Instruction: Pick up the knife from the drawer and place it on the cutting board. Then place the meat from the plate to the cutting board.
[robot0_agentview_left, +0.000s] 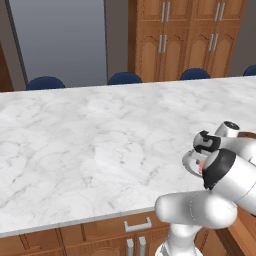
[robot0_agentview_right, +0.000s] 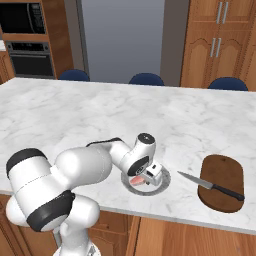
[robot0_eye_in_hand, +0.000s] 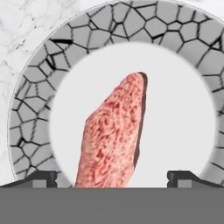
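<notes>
- A white robot arm reaches low over a marble counter (robot0_agentview_right: 100, 115) in a rendered kitchen, its gripper (robot0_agentview_right: 148, 176) pointing down at a small grey plate (robot0_agentview_right: 162, 183) near the counter's front edge.
- The meat (robot0_eye_in_hand: 114, 131), a pinkish-red chunk with a fibrous face and a darker edge along one side, lies on the plate's pale centre. In the hand view it runs lengthwise between the two fingertips (robot0_eye_in_hand: 41, 178).
- The jaws are spread wide, one tip on each side of the meat, holding nothing. Whether the tips touch the plate cannot be told.
- To the arm's right, apart from the plate, sits the dark brown board (robot0_agentview_right: 221, 182). The knife (robot0_agentview_right: 211, 185) already rests on it, its blade tip poking past the board's left edge toward the plate.
- Judgement: the meat looks small, light and soft, likely a little slippery.
- It is narrow and elongated, so a hold across its short width, near the middle, seems best.
- A firm squeeze may deform it; a loose one may let it slide out.
</notes>
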